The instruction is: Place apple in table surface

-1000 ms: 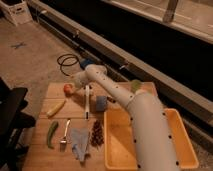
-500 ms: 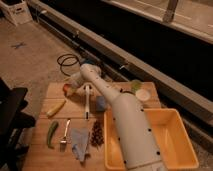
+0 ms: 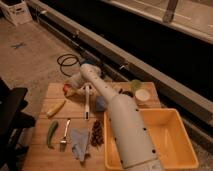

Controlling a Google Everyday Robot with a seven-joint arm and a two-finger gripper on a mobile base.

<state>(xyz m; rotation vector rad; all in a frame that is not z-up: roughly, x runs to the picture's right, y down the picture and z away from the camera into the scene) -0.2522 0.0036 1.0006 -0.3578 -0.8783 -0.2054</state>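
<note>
The apple [image 3: 67, 90], small and reddish-orange, is at the far left part of the table surface [image 3: 75, 116], a pale wooden slatted top. My white arm reaches from the bottom of the view up across the table and bends left. Its gripper [image 3: 75, 84] is right at the apple's right side and partly covers it. I cannot tell whether the apple rests on the planks or is held just above them.
A yellow corn-like item [image 3: 56, 107], a green vegetable [image 3: 51, 134], a fork [image 3: 65, 135], a blue cloth [image 3: 80, 144], a dark pinecone-like cluster [image 3: 96, 134] and a white utensil [image 3: 87, 102] lie on the table. A yellow bin [image 3: 172, 137] stands right, a white bowl [image 3: 142, 95] behind it.
My arm has dropped a little and shifted slightly, keeping the gripper beside the apple. The apple has stayed in about the same spot.
</note>
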